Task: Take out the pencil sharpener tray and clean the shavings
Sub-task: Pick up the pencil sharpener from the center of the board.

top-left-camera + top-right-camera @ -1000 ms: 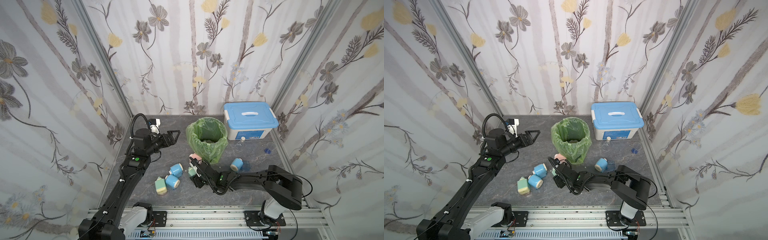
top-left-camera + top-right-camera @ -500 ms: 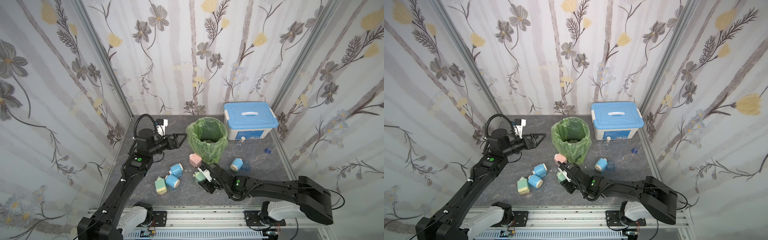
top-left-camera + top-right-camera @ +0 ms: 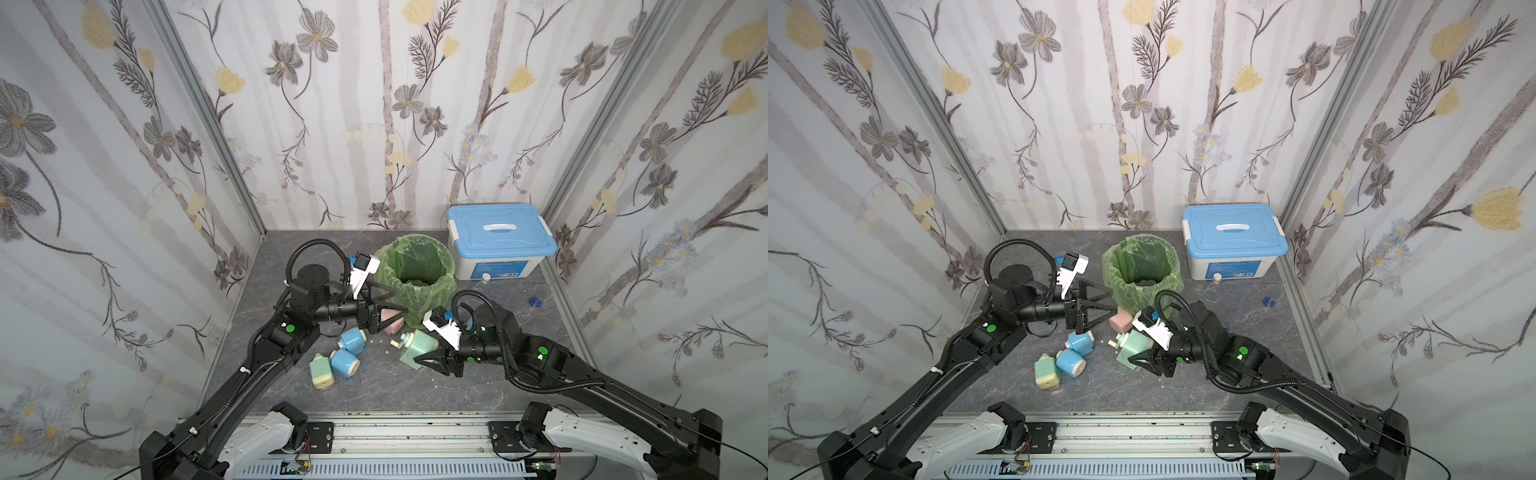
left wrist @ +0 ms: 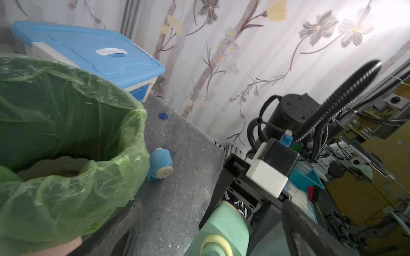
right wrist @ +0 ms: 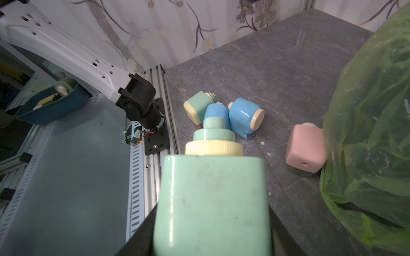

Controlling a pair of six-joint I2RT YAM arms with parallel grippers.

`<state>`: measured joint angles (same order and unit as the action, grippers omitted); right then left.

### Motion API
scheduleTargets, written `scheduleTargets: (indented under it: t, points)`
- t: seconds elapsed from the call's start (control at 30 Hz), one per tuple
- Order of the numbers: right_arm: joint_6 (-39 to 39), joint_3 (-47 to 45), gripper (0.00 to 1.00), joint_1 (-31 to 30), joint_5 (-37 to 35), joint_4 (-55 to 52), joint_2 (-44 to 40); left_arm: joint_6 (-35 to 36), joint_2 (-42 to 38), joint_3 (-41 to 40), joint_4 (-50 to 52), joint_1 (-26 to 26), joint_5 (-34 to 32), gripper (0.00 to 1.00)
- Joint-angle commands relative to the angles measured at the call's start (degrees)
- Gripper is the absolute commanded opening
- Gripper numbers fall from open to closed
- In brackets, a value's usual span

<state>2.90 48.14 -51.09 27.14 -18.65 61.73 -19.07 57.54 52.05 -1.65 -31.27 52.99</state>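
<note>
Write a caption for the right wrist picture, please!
Right end effector grips a mint-green sharpener; a pink sharpener sits beside the green bin bag.

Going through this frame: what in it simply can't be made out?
- Green sharpener in the right gripper: tray side hidden by its own body in the right wrist view; too small in both top views.
- Pink sharpener: left wrist view, cut off by the frame edge and overlapped by the bin liner.
- Bin contents: only a pale blur in shadow, left wrist view.
- Whitish flecks on the table: too small to identify.
</note>
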Motion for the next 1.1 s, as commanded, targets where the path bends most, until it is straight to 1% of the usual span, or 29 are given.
scheduleTargets:
  t: [0.0,0.07,0.13,0.23,0.27,0.33,0.53,0.77,0.9,1.07]
  points:
    - [-2.9,2.82,0.48,2.17,10.61,-3.67,-0.14,4.54,0.53,0.49,0.04,-1.41,4.6,1.0]
    - [-3.33,4.52,0.48,3.55,14.31,-4.88,-0.04,4.72,0.78,0.57,0.15,-1.62,6.1,1.0]
    - [-3.55,5.73,0.48,4.47,16.5,-5.65,-0.03,5.22,0.65,0.6,0.7,-2.01,6.72,0.99]
    - [-3.88,7.32,0.48,6.26,18.27,-6.58,0.13,6.78,0.29,1.12,2.83,-2.82,6.82,0.98]
    - [-4.01,7.86,0.48,7.91,19.03,-6.77,0.24,7.91,0.37,1.58,4.56,-3.16,6.52,0.97]
    - [-4.55,9.24,0.48,9.26,20.62,-7.63,0.85,8.96,0.64,2.26,6.42,-3.77,6.89,0.97]
    - [-5.97,12.49,0.48,10.99,23.66,-9.22,3.26,10.1,1.38,2.61,7.7,-5.45,7.13,0.97]
    - [-6.98,14.16,0.47,11.71,23.97,-9.67,5.45,12.01,3.15,3.67,10.29,-7.22,8.5,0.97]
    - [-7.06,15.26,0.47,12.07,25.56,-9.42,6.43,12.29,3.53,3.58,10.24,-7.84,8.71,0.93]
    - [-6.47,16.67,0.48,12.15,27.29,-8.69,7.78,12.48,4.51,3.93,10.53,-8.07,8.96,0.84]
